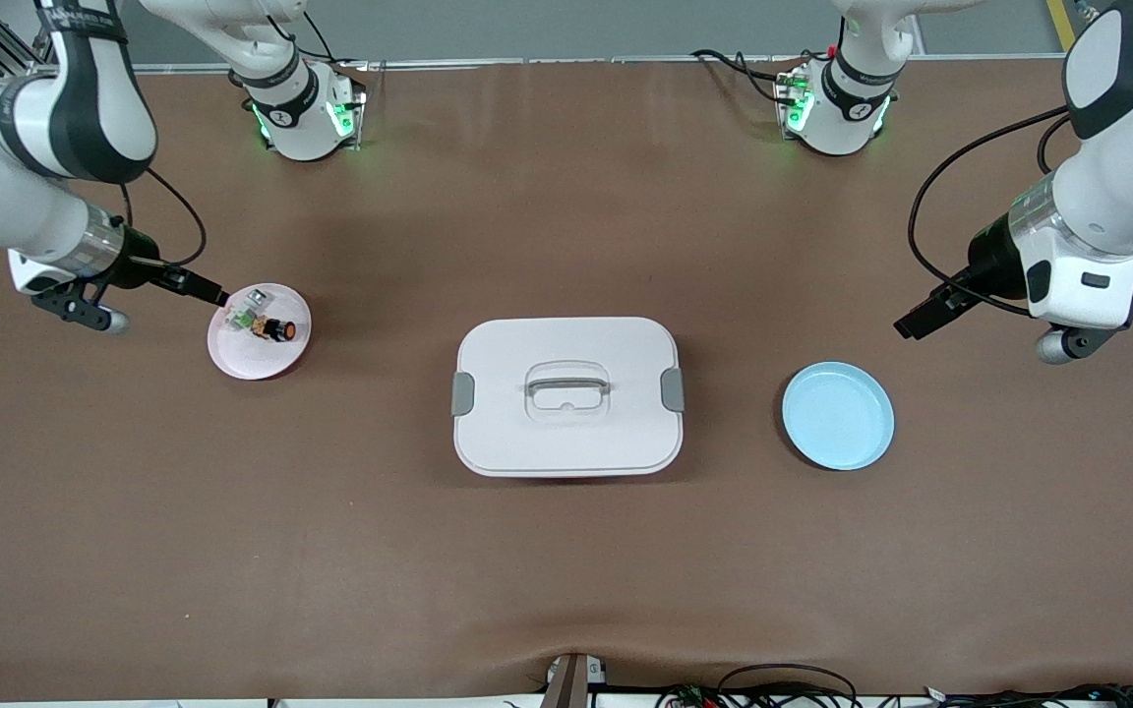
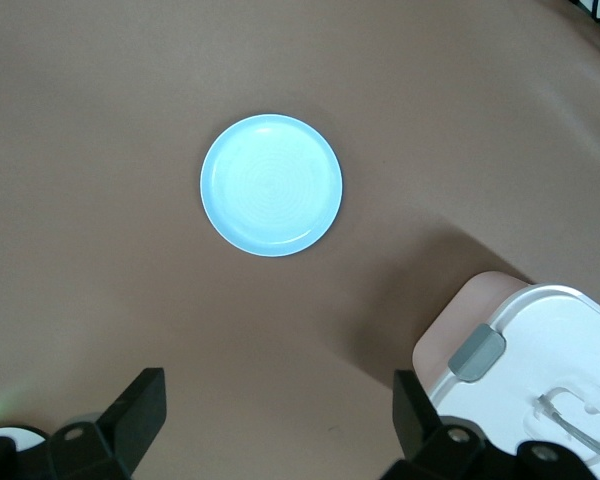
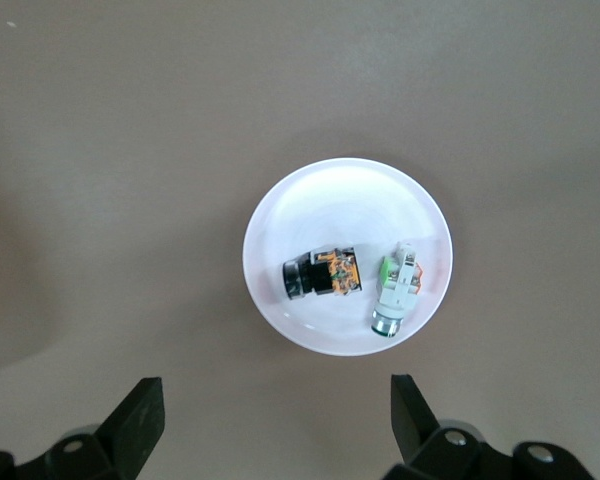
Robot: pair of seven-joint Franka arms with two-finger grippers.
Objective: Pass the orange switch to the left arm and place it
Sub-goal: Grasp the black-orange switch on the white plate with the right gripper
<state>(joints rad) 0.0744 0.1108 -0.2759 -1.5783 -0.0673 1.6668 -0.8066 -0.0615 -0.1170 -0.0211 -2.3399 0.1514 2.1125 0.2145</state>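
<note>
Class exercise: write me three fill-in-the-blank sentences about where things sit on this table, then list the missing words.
1. The orange switch lies on the ____ plate.
2. The box stands between the pink plate and the ____ plate.
3. Both grippers' fingers are ____.

Missing words: pink; blue; open

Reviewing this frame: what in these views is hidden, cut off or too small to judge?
- Box: contents hidden by its closed lid in the front view; cut off by the edge in the left wrist view.
- Orange switch on the pink plate: its markings are too small to read.
- Left tool and right tool: only the open fingertips show in the wrist views, the rest is cut off.
</note>
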